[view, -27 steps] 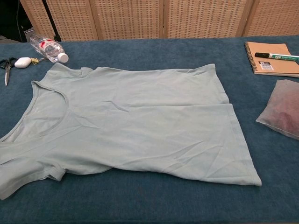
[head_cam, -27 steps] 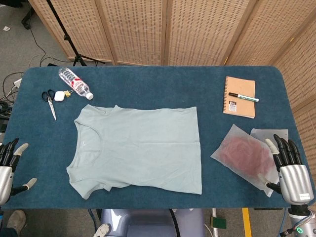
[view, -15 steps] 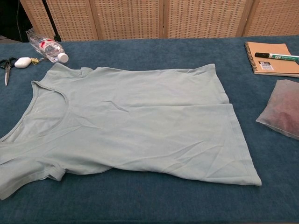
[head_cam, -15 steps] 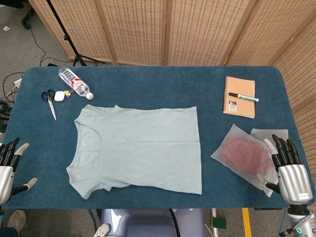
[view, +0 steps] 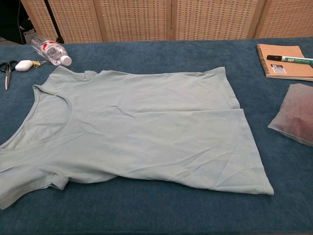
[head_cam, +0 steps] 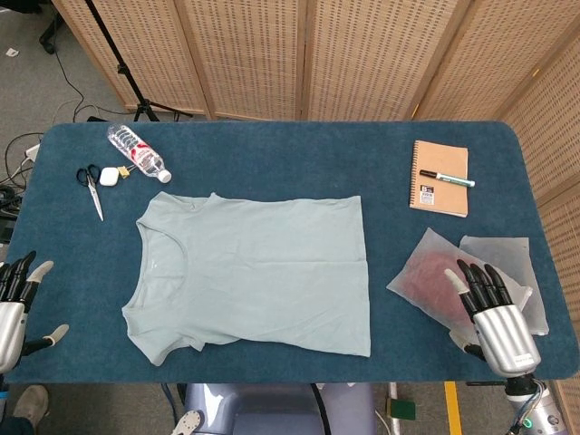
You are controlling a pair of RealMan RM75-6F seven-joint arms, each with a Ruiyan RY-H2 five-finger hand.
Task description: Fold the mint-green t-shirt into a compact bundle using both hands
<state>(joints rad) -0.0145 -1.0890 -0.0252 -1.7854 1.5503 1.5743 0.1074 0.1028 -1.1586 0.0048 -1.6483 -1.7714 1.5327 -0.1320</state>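
Note:
The mint-green t-shirt (head_cam: 254, 270) (view: 137, 132) lies spread flat on the blue table, neckline to the left and hem to the right. My left hand (head_cam: 16, 308) hovers at the table's front left corner, fingers apart, holding nothing, well left of the shirt's sleeve. My right hand (head_cam: 494, 317) is at the front right, fingers extended over a translucent bag, empty and well right of the hem. Neither hand shows in the chest view.
A translucent bag (head_cam: 435, 279) (view: 296, 120) with something reddish inside lies right of the shirt. A notebook (head_cam: 439, 177) with a marker (head_cam: 446, 178) sits back right. A water bottle (head_cam: 138, 152), scissors (head_cam: 91, 186) and a small white case (head_cam: 111, 176) lie back left.
My right hand has moved left and slightly down, now reaching over the translucent bag. The left hand and the shirt have not moved.

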